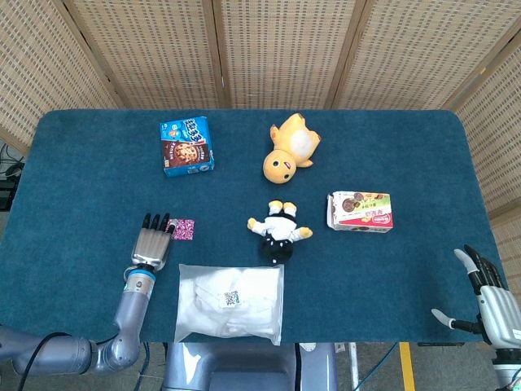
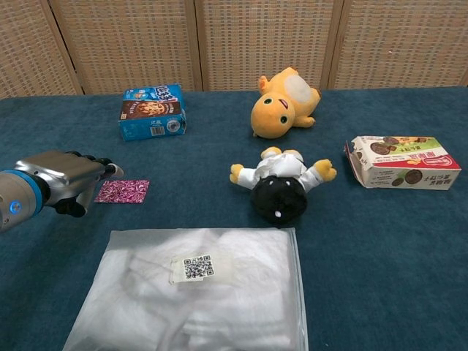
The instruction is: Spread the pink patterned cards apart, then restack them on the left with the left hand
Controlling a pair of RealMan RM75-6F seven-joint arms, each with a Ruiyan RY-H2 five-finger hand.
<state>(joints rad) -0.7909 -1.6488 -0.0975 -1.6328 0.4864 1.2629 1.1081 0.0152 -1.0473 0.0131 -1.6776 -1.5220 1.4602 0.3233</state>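
Note:
The pink patterned cards (image 1: pixel 186 230) (image 2: pixel 125 191) lie as one small stack on the blue cloth, left of centre. My left hand (image 1: pixel 152 244) (image 2: pixel 69 175) hovers flat just over the stack's left edge, fingers stretched out and together, holding nothing. In the head view its fingertips cover the left part of the cards. My right hand (image 1: pixel 490 297) shows only in the head view, at the table's bottom right corner, fingers apart and empty.
A clear bag of white material (image 1: pixel 230 303) (image 2: pixel 197 289) lies just in front of the cards. A black-and-white plush (image 1: pixel 278 230), a yellow plush (image 1: pixel 290 149), a blue cookie box (image 1: pixel 187 146) and a snack box (image 1: pixel 360 211) lie further off.

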